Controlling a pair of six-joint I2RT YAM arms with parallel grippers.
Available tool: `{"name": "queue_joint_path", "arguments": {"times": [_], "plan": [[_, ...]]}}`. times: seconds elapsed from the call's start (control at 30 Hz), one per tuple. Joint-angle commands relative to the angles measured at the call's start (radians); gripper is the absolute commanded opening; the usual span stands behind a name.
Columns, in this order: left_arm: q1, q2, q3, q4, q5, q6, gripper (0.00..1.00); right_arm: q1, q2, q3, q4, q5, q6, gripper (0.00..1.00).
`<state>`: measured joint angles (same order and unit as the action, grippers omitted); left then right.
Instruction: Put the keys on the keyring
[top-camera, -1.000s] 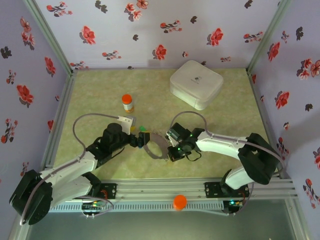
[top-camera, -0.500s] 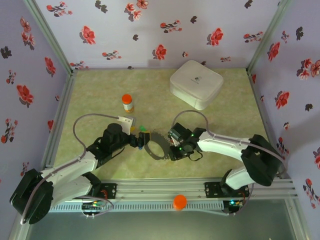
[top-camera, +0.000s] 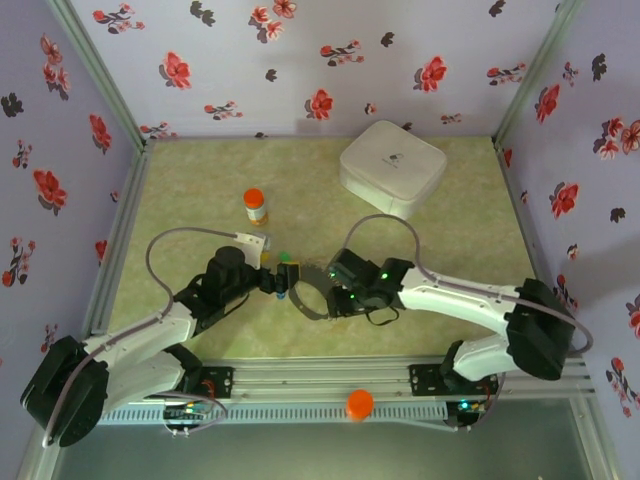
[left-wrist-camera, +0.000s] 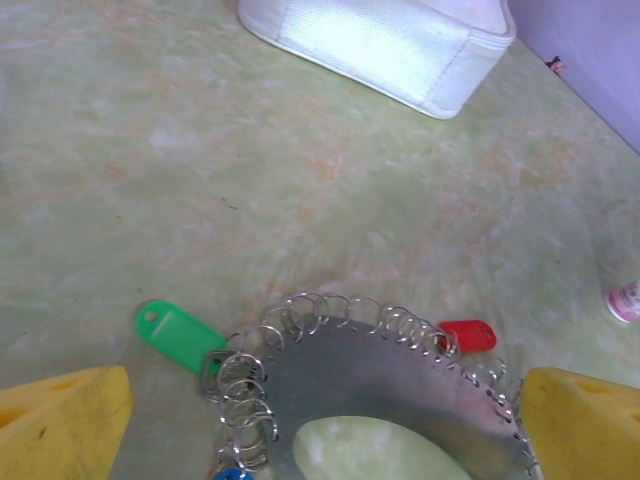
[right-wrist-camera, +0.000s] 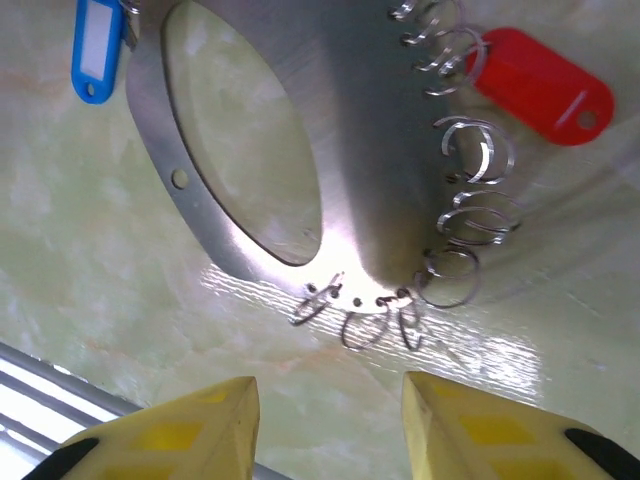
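We hold our left gripper (left-wrist-camera: 325, 400) wide and right gripper (right-wrist-camera: 328, 400) parted, both empty, flanking the keyring (right-wrist-camera: 370, 150); bottle (top-camera: 256, 207) and white case (top-camera: 392, 168) sit well apart.

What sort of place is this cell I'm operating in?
Probably a staged robot test booth, not a home: flower-patterned wall panels box in a green marbled tabletop, and a bare aluminium rail runs along the near edge.

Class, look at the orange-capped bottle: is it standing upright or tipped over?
Upright. The bottle stands on its base on the table, its orange cap uppermost.
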<state>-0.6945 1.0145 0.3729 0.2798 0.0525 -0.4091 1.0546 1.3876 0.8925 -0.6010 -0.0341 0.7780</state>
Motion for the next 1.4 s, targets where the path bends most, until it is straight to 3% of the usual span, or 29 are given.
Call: {"name": "queue_joint_path", "arguments": {"times": [0.0, 0.63, 0.9, 1.37], "plan": [[0.013, -0.034, -0.030, 0.021, -0.108, -0.031, 1.00, 0.053, 0.066, 0.054, -0.061, 0.134, 0.154, 0.45], [0.021, -0.093, -0.069, 0.027, -0.157, -0.054, 1.00, 0.130, 0.330, 0.167, -0.088, 0.185, 0.224, 0.36], [0.023, -0.093, -0.067, 0.024, -0.155, -0.050, 1.00, 0.137, 0.357, 0.190, -0.117, 0.197, 0.215, 0.25], [0.023, -0.093, -0.060, 0.017, -0.152, -0.040, 0.99, 0.143, 0.382, 0.206, -0.156, 0.202, 0.207, 0.20]]}}
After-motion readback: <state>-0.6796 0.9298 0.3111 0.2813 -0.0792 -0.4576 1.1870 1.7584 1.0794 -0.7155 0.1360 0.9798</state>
